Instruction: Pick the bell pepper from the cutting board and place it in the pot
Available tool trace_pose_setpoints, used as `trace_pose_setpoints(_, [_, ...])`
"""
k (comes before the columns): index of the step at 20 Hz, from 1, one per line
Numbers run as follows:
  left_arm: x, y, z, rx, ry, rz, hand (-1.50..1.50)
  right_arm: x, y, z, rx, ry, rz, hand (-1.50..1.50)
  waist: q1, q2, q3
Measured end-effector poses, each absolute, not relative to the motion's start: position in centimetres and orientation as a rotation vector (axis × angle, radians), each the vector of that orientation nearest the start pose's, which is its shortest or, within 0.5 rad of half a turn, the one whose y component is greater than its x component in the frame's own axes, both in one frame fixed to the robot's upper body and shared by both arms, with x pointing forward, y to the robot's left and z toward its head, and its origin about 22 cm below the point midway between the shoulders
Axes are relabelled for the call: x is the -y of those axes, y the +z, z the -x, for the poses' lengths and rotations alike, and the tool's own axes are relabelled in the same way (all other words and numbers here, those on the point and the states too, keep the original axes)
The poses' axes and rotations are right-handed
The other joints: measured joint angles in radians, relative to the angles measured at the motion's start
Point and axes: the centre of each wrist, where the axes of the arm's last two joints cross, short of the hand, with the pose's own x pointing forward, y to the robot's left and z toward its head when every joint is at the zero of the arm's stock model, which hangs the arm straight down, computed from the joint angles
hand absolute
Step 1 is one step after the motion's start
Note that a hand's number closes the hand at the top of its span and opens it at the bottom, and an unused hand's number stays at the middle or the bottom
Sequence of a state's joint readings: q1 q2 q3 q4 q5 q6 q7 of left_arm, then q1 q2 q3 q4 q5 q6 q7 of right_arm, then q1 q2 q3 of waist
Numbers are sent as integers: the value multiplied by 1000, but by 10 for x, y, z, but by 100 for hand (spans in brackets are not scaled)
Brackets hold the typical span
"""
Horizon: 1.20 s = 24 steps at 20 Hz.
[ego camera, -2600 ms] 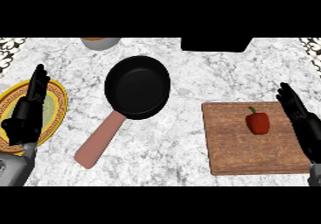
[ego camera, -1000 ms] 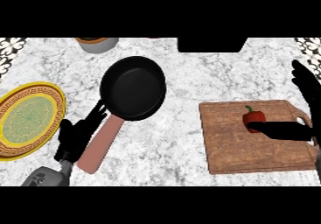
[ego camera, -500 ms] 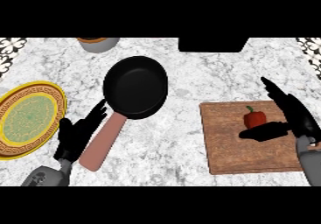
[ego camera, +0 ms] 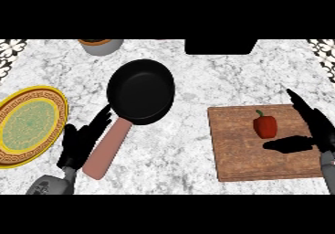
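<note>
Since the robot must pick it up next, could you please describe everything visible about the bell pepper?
The bell pepper is red and glossy, with a short green stem pointing toward the far side of the counter. It lies on the wooden cutting board, in its far middle part. Nothing holds it: the right robot hand is open just beside it, thumb reaching under the pepper's near side, apparently without touching.

White-and-grey marbled counter (ego camera: pixel 196 77) underneath everything. Resting on it: black pan (ego camera: pixel 141 91) with pinkish handle near the middle, yellow-rimmed green plate (ego camera: pixel 25 124) far left, wooden cutting board (ego camera: pixel 264 153) at right. Up at the back edge, a grey pot (ego camera: pixel 101 45) and a dark block (ego camera: pixel 220 46).
</note>
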<state>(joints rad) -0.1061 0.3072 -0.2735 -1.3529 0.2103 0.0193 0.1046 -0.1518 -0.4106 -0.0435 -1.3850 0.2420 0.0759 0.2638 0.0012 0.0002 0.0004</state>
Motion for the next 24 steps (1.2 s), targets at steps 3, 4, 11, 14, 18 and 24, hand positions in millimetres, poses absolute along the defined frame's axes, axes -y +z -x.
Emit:
trace_pose_setpoints(3, [-240,-20,-258,1280,-280,50,0,346,26,-274,1224,429,491,-150,-1,0,0])
trace_pose_setpoints(4, [-244,-18,-259,1279,-279,53,0,349,23,-272,1237,418,466,-150,-1,0,0])
trace_pose_setpoints(11, [-245,-16,-258,1280,-276,59,0,351,0,-269,1329,311,300,-150,0,0,0])
trace_pose_setpoints(14, [-245,-24,-254,1274,-275,58,0,351,-12,-271,1341,259,245,-150,1,0,0])
trace_pose_setpoints(18, [-243,-23,-255,1274,-278,59,0,350,-30,-276,1329,216,200,-150,2,0,0])
trace_pose_setpoints(24, [-249,-24,-257,1280,-280,60,0,347,-51,-286,1365,168,140,150,6,-6,-7])
